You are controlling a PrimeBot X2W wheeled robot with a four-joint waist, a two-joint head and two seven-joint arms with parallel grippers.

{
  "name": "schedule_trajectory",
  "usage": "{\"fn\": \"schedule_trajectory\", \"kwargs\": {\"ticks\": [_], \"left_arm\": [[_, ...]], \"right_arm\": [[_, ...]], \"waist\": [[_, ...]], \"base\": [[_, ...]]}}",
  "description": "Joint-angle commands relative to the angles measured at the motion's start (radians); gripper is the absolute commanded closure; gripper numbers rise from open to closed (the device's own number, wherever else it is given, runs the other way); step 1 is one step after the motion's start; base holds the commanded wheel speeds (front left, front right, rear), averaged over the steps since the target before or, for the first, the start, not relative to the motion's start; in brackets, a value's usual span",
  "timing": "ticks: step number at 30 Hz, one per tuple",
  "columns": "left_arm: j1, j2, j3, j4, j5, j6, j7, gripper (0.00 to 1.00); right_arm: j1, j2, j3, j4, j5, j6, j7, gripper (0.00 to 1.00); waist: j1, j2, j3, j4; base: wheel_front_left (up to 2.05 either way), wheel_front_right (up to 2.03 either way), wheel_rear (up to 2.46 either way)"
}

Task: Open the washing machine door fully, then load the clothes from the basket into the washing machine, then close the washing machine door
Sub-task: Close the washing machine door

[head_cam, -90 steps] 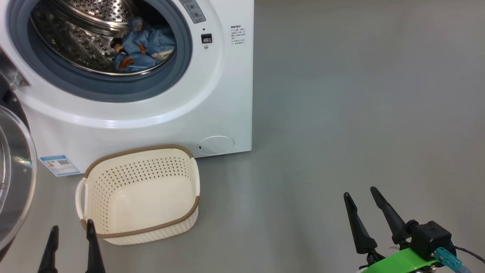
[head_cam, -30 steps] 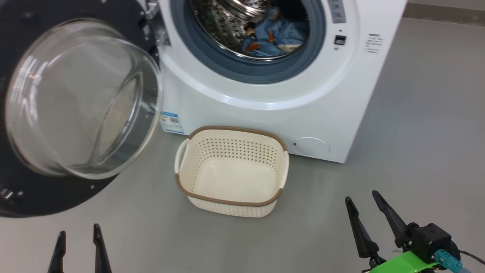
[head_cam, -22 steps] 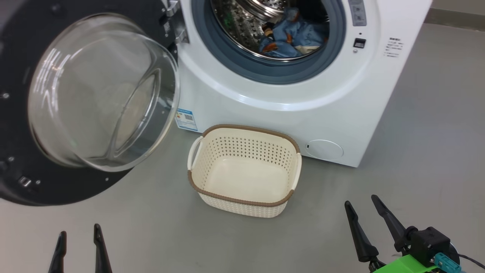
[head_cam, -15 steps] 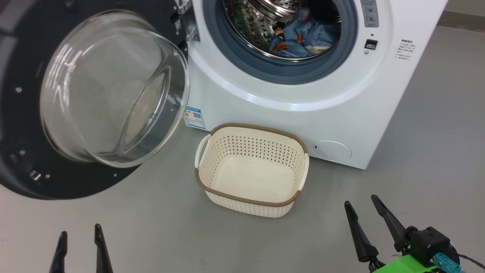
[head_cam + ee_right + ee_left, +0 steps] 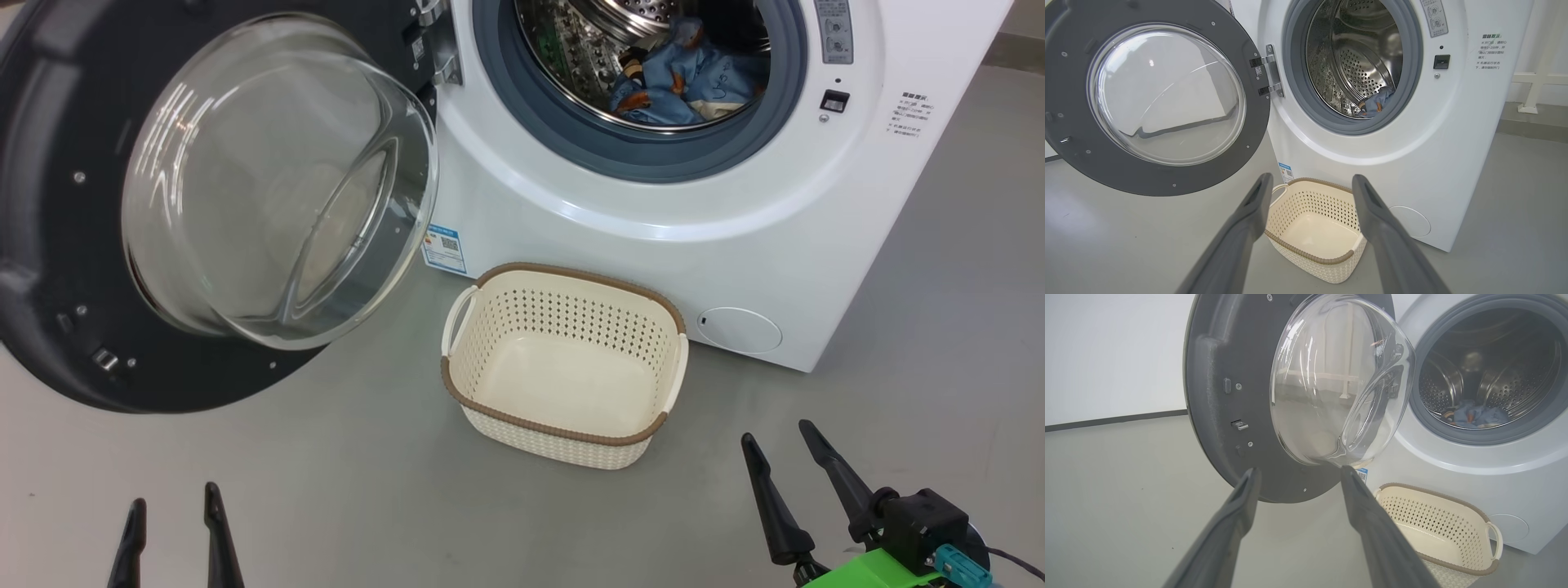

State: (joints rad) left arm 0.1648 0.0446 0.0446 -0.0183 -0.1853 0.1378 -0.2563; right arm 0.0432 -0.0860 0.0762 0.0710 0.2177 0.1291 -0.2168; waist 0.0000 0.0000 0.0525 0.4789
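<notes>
The white washing machine (image 5: 735,237) stands with its round black-rimmed door (image 5: 49,245) swung wide open to the left, glass bowl bulging outward. Light blue clothes (image 5: 694,77) lie inside the steel drum. The cream basket (image 5: 571,420) sits empty on the floor in front of the machine. My left gripper (image 5: 170,510) is open at the lower left, below the door. My right gripper (image 5: 777,437) is open at the lower right, just right of the basket. The left wrist view has the door (image 5: 1216,416), the clothes (image 5: 1478,416) and the basket (image 5: 1453,563). The right wrist view has the door (image 5: 1069,155), the clothes (image 5: 1378,104) and the basket (image 5: 1306,255).
Grey floor (image 5: 367,506) lies around the machine and basket. A small round white flap (image 5: 739,330) sits low on the machine's front, and a blue sticker (image 5: 443,248) at its lower left. White wall (image 5: 1114,351) stands behind the door, and a white rail (image 5: 1535,85) right of the machine.
The camera has swung left, so the whole picture slid right and the open door came fully into view. Both grippers keep their places in the picture, open.
</notes>
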Motion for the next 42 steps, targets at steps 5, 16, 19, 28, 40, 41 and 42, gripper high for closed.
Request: {"fn": "schedule_trajectory", "kwargs": {"ticks": [5,16,19,28,40,41,42], "left_arm": [[-0.014,0.006,0.031,-0.028,-0.004,0.01,-0.006,0.0],[-0.012,0.006,0.036,-0.027,0.0,0.009,-0.006,0.0],[-0.01,0.006,0.036,-0.028,0.0,0.009,-0.006,0.62],[-0.013,0.006,0.074,-0.056,-0.036,0.007,-0.006,1.0],[-0.135,0.025,0.345,-0.124,-0.239,-0.055,-0.006,1.0],[-0.154,0.036,0.368,-0.117,-0.256,-0.064,-0.006,1.0],[-0.176,0.051,0.391,-0.104,-0.274,-0.076,-0.006,1.0]], "right_arm": [[-0.011,-0.005,0.025,-0.025,-0.009,0.002,0.001,0.0],[-0.013,-0.009,0.031,-0.023,-0.006,0.002,0.001,0.0],[-0.012,-0.009,0.032,-0.022,-0.006,0.002,0.001,0.0],[-0.01,-0.009,0.037,-0.025,-0.007,0.002,0.0,0.0],[-0.012,-0.02,0.027,-0.041,-0.006,0.002,0.007,0.0],[-0.014,-0.021,0.027,-0.043,-0.006,0.002,0.008,0.0],[-0.014,-0.021,0.026,-0.044,-0.006,0.002,0.009,0.0]], "waist": [[0.0,0.0,0.001,0.002],[0.0,0.0,0.0,-0.003],[0.0,0.0,-0.001,-0.004],[0.0,0.0,0.001,-0.01],[0.0,0.0,0.029,-0.019],[0.0,0.0,0.032,-0.02],[0.0,0.0,0.035,-0.02]], "base": [[0.0,0.0,0.0],[0.0,0.0,0.0],[0.0,0.0,0.0],[0.0,0.0,0.0],[0.0,0.0,0.0],[0.0,0.0,0.0],[0.0,0.0,0.0]]}}
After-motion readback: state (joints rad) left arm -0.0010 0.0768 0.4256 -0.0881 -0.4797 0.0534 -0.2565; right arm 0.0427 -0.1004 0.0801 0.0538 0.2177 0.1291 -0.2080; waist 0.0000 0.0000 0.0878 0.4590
